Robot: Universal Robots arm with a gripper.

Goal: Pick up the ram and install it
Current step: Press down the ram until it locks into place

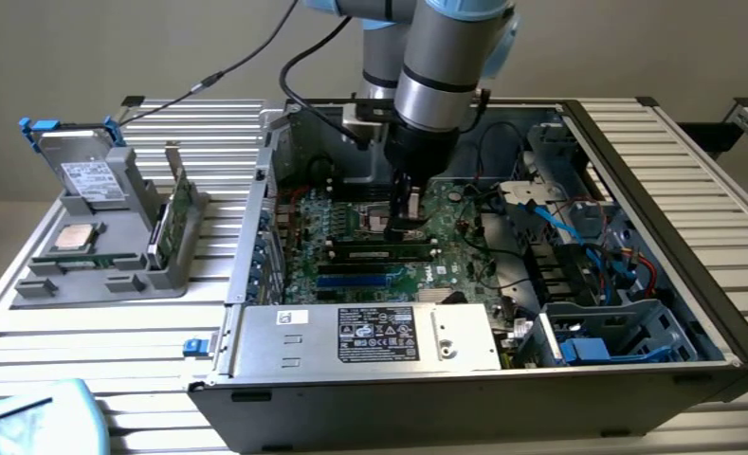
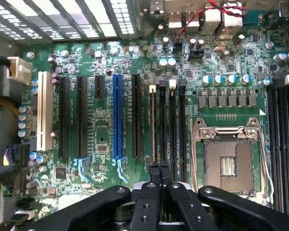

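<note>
My arm reaches straight down into the open computer case (image 1: 715, 313) at the frame's centre, my tool (image 1: 410, 220) closed tight, holding nothing, just above the green motherboard (image 2: 101, 130). The ram (image 1: 376, 254), a thin dark stick, lies in a slot right below it. The white label (image 1: 377, 334) on the silver power supply (image 1: 456, 341) is too small to read. A grey drive (image 1: 92, 175) stands at left.

Silver-grey arm (image 1: 440, 66) with pale blue joint caps, black cable — black screw-studded tool (image 2: 160, 174).
</note>
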